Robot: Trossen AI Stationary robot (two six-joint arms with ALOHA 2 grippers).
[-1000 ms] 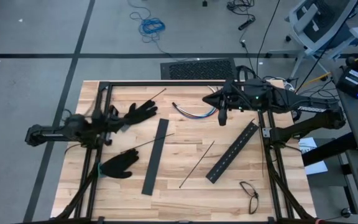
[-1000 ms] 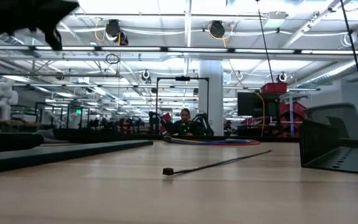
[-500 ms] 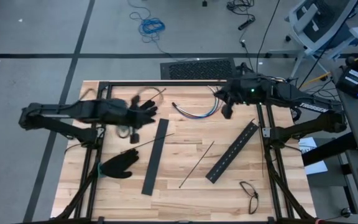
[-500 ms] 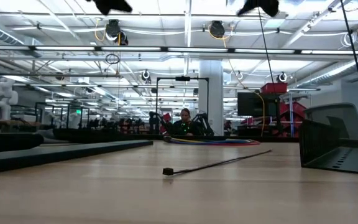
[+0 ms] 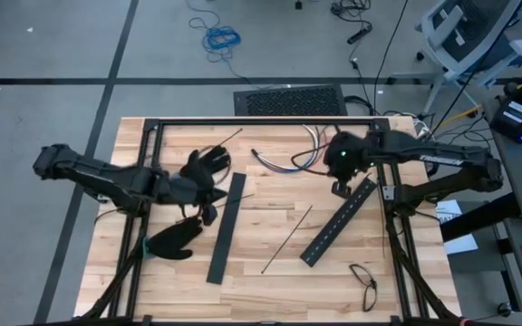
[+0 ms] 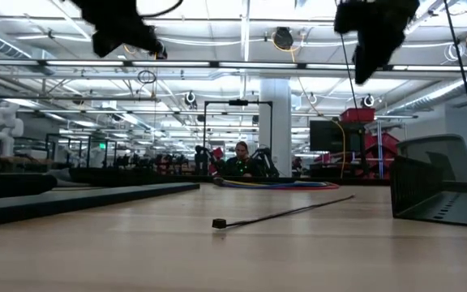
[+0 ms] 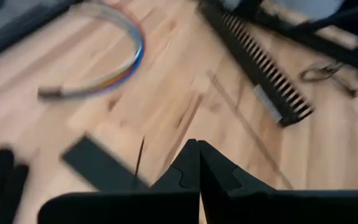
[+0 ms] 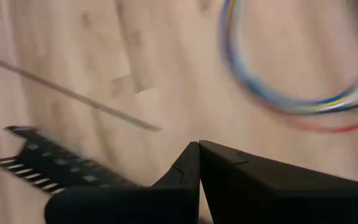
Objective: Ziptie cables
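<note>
Both of my hands are clenched and empty, fingers pressed flat together. My left hand (image 5: pixel 208 214) hangs at the left-centre of the high view, just beside the upper black glove (image 5: pixel 208 165) and the top end of the long plain bar (image 5: pixel 227 226). My right hand (image 5: pixel 341 187) sits right of centre, over the upper end of the angled slotted bar (image 5: pixel 339 220).

The cables (image 5: pixel 284 161) lie in a curved bundle at the upper middle of the desk (image 5: pixel 270 272), between my two hands and touched by neither. One ziptie (image 5: pixel 287 238) lies loose at centre, between the two bars; another (image 5: pixel 220 207) runs from the left bar toward my left hand.

The risks as I judge them — a ziptie is thin and lies flat on the wood, so fingers coming down shut will only push it aside or skate over it; I must spread them first. My left hand could snag the glove or nudge the bar onto the strip. My right hand, dropping where it is, would meet the bar instead of the wires — and dragging the bundle could splay the loose strands apart.
</note>
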